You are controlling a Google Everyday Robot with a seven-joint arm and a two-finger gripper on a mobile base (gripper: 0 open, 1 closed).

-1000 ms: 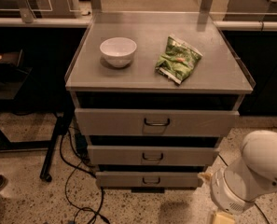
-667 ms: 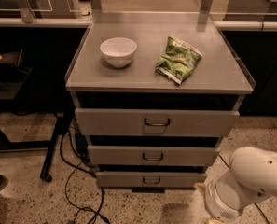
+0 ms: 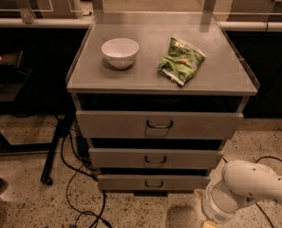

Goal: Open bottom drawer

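The bottom drawer (image 3: 124, 182) looks shut, its handle (image 3: 154, 183) untouched, up-left of the gripper (image 3: 209, 223); whether that grips anything, I cannot tell.

**White arm, rounded shells**

The arm (image 3: 254, 184) sits at about 5 o'clock in the view. It is a fat tube in smooth, glossy white casing. The tube ends in a rounded white joint (image 3: 221, 204) with a faint grey seam. At the bottom edge below it, a small tan piece marks the gripper (image 3: 208, 223), mostly cut off.
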